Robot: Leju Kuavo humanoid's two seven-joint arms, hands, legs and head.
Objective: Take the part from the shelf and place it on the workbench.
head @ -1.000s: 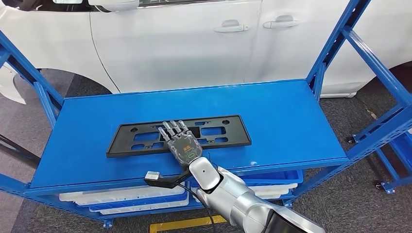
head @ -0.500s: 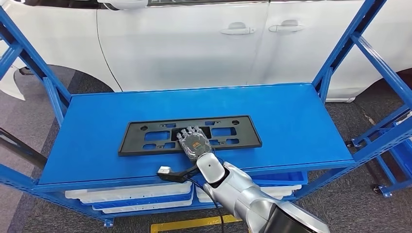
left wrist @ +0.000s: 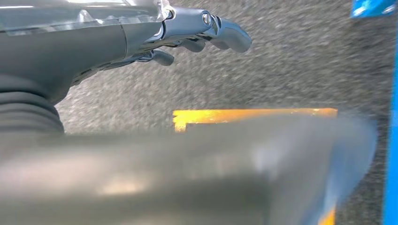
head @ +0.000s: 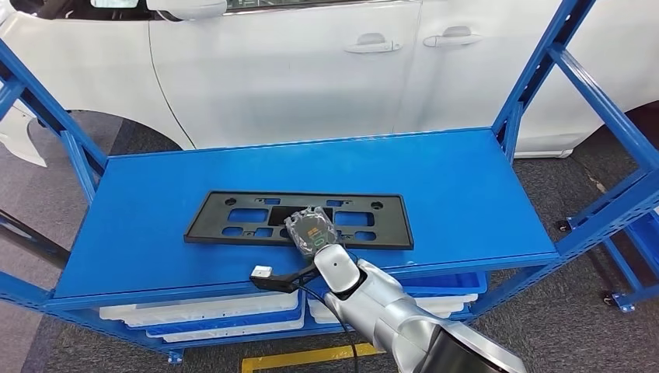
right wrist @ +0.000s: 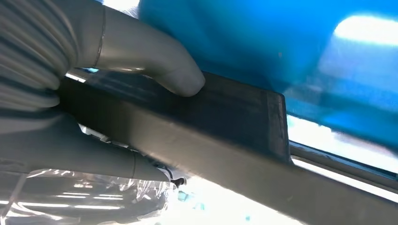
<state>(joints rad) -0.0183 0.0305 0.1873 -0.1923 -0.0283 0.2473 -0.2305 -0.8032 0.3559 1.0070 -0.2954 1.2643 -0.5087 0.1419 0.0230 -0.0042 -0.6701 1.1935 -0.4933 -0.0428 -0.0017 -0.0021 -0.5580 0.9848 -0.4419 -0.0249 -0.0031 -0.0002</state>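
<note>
The part, a flat black plastic frame with cut-outs (head: 233, 218), lies on the blue shelf top (head: 466, 194), its right end turned slightly toward me. My right hand (head: 311, 229) reaches in from below and grips the frame's near edge around its middle, with its fingers curled over it. In the right wrist view the grey thumb (right wrist: 155, 65) presses on the dark frame (right wrist: 234, 112). My left hand (left wrist: 187, 33) hangs over the grey floor, holding nothing, its fingers loosely apart.
A white car (head: 311, 70) stands right behind the shelf. Blue uprights (head: 536, 85) rise at the shelf's sides, and another blue rack (head: 629, 233) stands at the right. White and blue bins (head: 202, 315) sit on the level below. Yellow floor tape (head: 303, 357) lies near my feet.
My right hand's fingers, flat on the frame a second ago, have curled onto its near edge. The frame has turned slightly on the shelf. The camera has also shifted a little.
</note>
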